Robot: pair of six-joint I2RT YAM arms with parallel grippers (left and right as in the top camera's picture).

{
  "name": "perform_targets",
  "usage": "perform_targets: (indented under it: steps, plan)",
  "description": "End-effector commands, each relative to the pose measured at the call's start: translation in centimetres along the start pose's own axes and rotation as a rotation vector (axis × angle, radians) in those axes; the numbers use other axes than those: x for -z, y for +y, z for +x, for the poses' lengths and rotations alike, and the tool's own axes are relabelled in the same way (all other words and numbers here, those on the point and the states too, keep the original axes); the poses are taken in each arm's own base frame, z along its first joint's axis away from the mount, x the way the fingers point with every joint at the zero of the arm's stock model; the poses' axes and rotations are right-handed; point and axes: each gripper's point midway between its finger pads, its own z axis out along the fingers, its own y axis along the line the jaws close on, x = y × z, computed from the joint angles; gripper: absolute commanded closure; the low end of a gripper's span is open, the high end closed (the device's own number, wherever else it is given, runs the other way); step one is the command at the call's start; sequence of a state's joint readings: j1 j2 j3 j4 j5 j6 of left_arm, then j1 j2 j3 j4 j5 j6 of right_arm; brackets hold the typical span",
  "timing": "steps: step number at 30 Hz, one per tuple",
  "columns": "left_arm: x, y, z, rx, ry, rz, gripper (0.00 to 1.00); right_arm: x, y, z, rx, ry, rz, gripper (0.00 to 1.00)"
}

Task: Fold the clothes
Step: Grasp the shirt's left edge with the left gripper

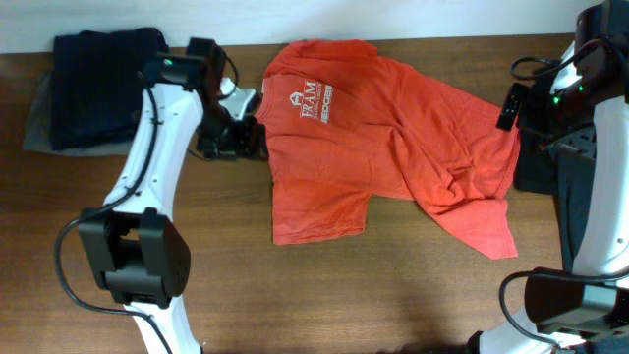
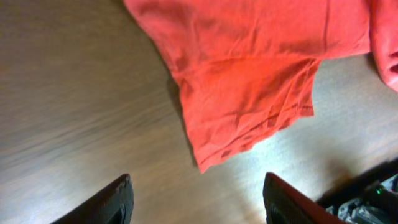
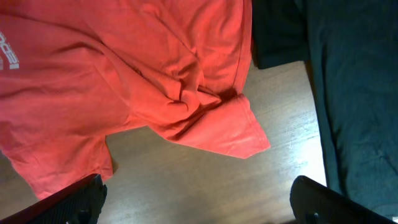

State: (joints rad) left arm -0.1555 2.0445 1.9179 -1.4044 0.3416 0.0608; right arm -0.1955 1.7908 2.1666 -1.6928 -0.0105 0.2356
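The clothes are one orange-red T-shirt (image 1: 393, 147), lying rumpled and partly folded over on the wooden table, its white lettering (image 1: 313, 101) facing up near the top left. My left gripper (image 1: 246, 138) hovers at the shirt's left edge. In the left wrist view it (image 2: 198, 208) is open over bare wood, and a sleeve corner of the shirt (image 2: 249, 99) lies just ahead of it. My right gripper (image 1: 510, 106) is at the shirt's right edge. In the right wrist view it (image 3: 199, 205) is open wide over wood, with the shirt (image 3: 124, 74) ahead of it, and holds nothing.
A pile of dark folded clothes (image 1: 98, 88) lies at the back left of the table. Another dark garment (image 1: 550, 162) lies at the right edge and fills the right side of the right wrist view (image 3: 354, 93). The arm bases stand at the front left and front right.
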Motion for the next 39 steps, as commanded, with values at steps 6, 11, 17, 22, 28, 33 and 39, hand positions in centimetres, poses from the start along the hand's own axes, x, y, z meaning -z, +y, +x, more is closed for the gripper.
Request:
perform_targets:
  steps: [6,11,17,22,28,33,39]
  plan:
    - [-5.8,0.6,1.8,0.006,0.058,0.067,0.35,0.5,-0.2,-0.1,0.004,-0.024,0.016,0.01]
    - [-8.2,0.8,1.3,0.050,0.021,0.057,0.36,0.5,-0.2,-0.1,0.005,-0.025,0.016,0.01]
    - [-10.3,0.4,1.2,0.071,0.002,0.057,0.36,0.5,-0.2,-0.1,0.005,-0.026,0.016,0.01]
    - [-11.6,0.0,1.5,0.062,0.034,0.058,0.37,0.5,-0.2,-0.1,0.004,-0.025,0.016,0.01]
    - [-14.6,0.3,2.8,0.081,0.123,0.062,0.37,0.5,-0.2,-0.1,0.005,-0.024,0.016,0.01]
    - [-15.3,0.6,3.5,0.095,0.159,0.063,0.45,0.5,-0.2,0.0,0.005,-0.021,0.018,0.01]
    - [-15.3,0.6,3.4,0.095,0.159,0.063,0.74,0.5,-0.2,-0.1,0.004,-0.023,0.017,0.01]
